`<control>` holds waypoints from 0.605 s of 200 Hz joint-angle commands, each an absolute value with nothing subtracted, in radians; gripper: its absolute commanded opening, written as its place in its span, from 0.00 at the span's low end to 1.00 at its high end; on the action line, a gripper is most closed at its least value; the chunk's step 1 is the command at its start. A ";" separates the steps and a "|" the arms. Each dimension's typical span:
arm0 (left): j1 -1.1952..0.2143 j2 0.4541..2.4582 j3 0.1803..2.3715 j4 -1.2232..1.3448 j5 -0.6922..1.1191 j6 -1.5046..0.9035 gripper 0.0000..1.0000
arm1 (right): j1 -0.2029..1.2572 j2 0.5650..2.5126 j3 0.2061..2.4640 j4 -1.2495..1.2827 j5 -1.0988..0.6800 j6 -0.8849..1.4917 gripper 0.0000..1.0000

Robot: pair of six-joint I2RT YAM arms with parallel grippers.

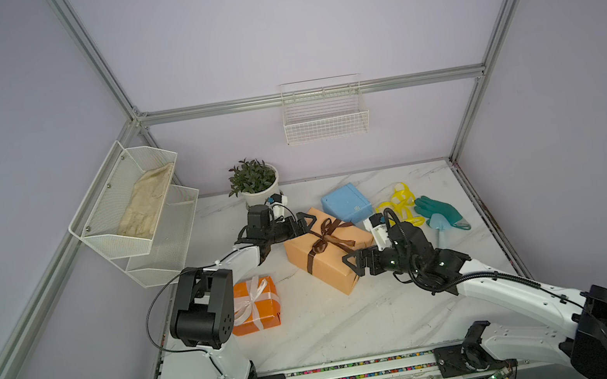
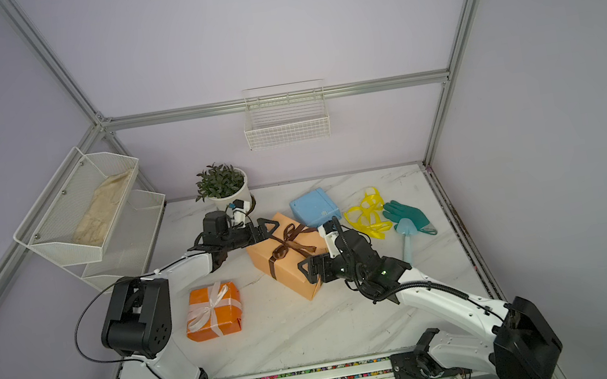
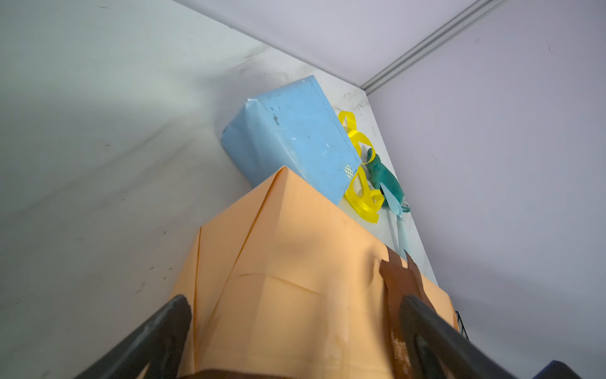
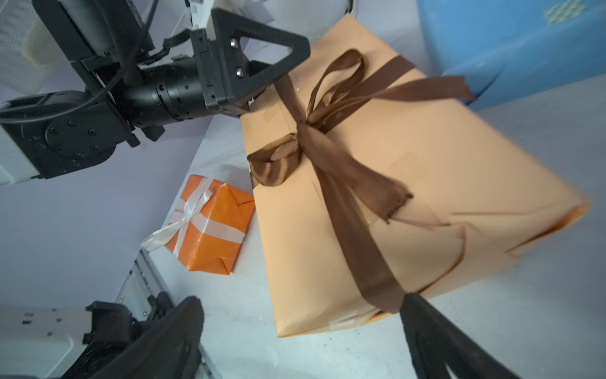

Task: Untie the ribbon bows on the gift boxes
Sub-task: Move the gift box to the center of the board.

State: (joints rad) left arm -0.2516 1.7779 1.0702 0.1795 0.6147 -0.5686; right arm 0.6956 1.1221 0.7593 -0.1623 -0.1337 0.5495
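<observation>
peach box (image 4: 459,183) corner blurred, blue box (image 4: 508,49) cut off

I see the big box (image 1: 340,270) mid-table (image 1: 335,328), a bow (image 1: 324,238) on top. My left gripper (image 1: 307,222) is at its far left end, my right gripper (image 1: 351,262) at its near right end. Near left lies the mid box (image 1: 263,314). Behind the big box lies the small box (image 1: 345,202); right of that, a loose ribbon (image 1: 398,205), then a glove (image 1: 442,212).
</observation>
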 commanded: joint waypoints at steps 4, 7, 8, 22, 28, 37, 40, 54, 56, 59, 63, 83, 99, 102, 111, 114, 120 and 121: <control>-0.315 1.851 1.207 0.213 0.637 -0.600 1.00 | 0.682 1.074 0.793 -0.312 0.088 0.476 0.97; -0.319 1.857 1.217 0.211 0.635 -0.602 1.00 | 0.679 1.073 0.799 -0.314 0.095 0.470 0.97; -0.319 1.858 1.220 0.211 0.633 -0.603 1.00 | 0.677 1.073 0.801 -0.314 0.097 0.468 0.97; -0.316 1.856 1.244 0.192 0.600 -0.600 1.00 | 0.643 1.098 0.832 -0.310 0.097 0.447 0.97; -0.312 1.841 1.244 0.178 0.570 -0.587 1.00 | 0.619 1.120 0.851 -0.308 0.068 0.434 0.97; -0.305 1.810 1.244 0.134 0.506 -0.552 1.00 | 0.579 1.162 0.881 -0.302 0.012 0.412 0.97; -0.303 1.798 1.244 0.112 0.481 -0.538 1.00 | 0.568 1.176 0.894 -0.302 -0.001 0.409 0.96; -0.291 1.737 1.246 0.009 0.347 -0.488 1.00 | 0.512 1.240 0.945 -0.299 -0.053 0.395 0.94; -0.289 1.727 1.244 0.000 0.333 -0.483 1.00 | 0.507 1.246 0.952 -0.296 -0.059 0.391 0.94; -0.285 1.714 1.243 -0.020 0.313 -0.476 1.00 | 0.497 1.256 0.959 -0.294 -0.067 0.388 0.94; -0.283 1.697 1.239 -0.039 0.293 -0.469 1.00 | 0.484 1.270 0.970 -0.290 -0.074 0.383 0.94; -0.272 1.618 1.196 -0.125 0.240 -0.460 1.00 | 0.409 1.348 1.014 -0.272 -0.174 0.360 0.94; -0.272 1.548 1.148 -0.185 0.251 -0.469 1.00 | 0.351 1.416 1.028 -0.252 -0.308 0.347 0.93; -0.273 1.533 1.135 -0.188 0.258 -0.479 1.00 | 0.342 1.425 1.031 -0.250 -0.338 0.347 0.93; -0.276 1.481 1.081 -0.182 0.283 -0.514 1.00 | 0.317 1.447 1.028 -0.231 -0.430 0.355 0.91; -0.277 1.466 1.064 -0.178 0.293 -0.527 1.00 | 0.311 1.451 1.024 -0.220 -0.462 0.359 0.91; -0.283 1.437 1.031 -0.172 0.308 -0.555 1.00 | 0.303 1.459 1.014 -0.198 -0.519 0.371 0.90; -0.284 1.431 1.026 -0.171 0.311 -0.560 1.00 | 0.303 1.459 1.012 -0.194 -0.526 0.372 0.90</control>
